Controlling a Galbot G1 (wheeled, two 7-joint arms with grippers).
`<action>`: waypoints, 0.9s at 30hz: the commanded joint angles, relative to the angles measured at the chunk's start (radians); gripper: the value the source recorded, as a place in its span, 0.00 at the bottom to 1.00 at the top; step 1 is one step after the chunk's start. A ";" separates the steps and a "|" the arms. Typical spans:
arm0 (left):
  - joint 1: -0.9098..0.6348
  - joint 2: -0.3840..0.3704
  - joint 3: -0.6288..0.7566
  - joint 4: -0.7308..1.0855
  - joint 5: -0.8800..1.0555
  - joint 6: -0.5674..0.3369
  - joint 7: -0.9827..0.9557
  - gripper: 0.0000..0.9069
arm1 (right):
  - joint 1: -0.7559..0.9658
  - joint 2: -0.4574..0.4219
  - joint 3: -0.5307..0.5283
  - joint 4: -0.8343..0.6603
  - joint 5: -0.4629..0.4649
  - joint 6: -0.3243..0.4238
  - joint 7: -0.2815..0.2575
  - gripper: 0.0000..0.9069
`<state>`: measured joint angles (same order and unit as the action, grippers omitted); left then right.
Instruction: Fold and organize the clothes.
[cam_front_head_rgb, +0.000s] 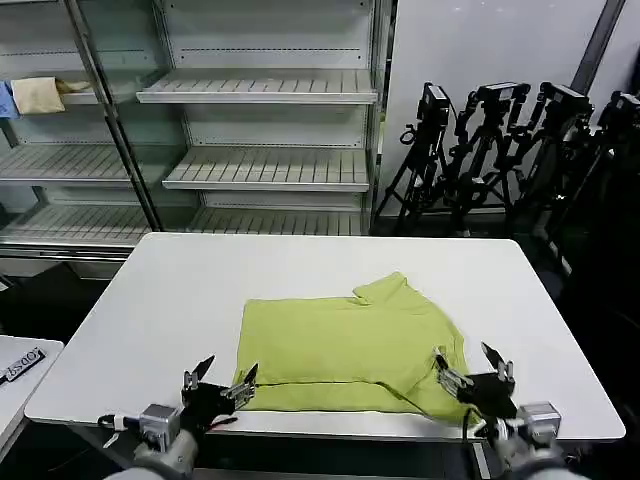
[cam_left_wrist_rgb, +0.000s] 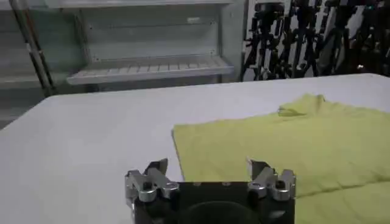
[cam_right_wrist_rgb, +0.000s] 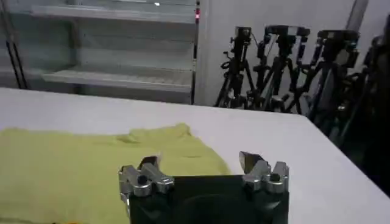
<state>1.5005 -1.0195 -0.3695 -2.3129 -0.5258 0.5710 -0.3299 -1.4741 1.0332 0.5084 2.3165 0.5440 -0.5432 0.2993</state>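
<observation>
Both grippers hang at the near edge of the white table (cam_front_head_rgb: 150, 300). Left gripper (cam_front_head_rgb: 220, 378) has its fingers spread apart, holding nothing, poised at the near left corner of the lime T-shirt (cam_front_head_rgb: 350, 345). Right gripper (cam_front_head_rgb: 468, 367) is likewise spread and empty, over the shirt's near right corner.

The T-shirt lies folded into a rough rectangle in the middle of the table, nearer the front edge than the back, with one small part sticking out at its far side. Bare tabletop surrounds it to the left, right and far side, giving open room there.

From the head view, shelving (cam_front_head_rgb: 270, 160) stands behind the table, and a cream cloth (cam_front_head_rgb: 40, 95) rests on an upper left shelf. Black tripods (cam_front_head_rgb: 500, 150) crowd the far right; the right wrist view shows them closest beyond the table's far edge.
</observation>
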 joint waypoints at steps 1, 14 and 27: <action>-0.360 0.039 0.100 0.250 -0.167 0.007 -0.043 1.00 | 0.406 -0.129 -0.197 -0.224 0.268 -0.039 0.092 1.00; -0.671 0.058 0.290 0.537 -0.331 0.009 -0.095 1.00 | 0.893 -0.140 -0.578 -0.652 0.442 -0.040 0.106 1.00; -0.798 0.110 0.397 0.632 -0.529 0.011 -0.138 1.00 | 1.136 -0.118 -0.794 -0.884 0.610 -0.042 0.126 1.00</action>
<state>0.8599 -0.9372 -0.0709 -1.7985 -0.8783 0.5814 -0.4390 -0.5530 0.9245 -0.1109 1.6259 1.0314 -0.5818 0.4164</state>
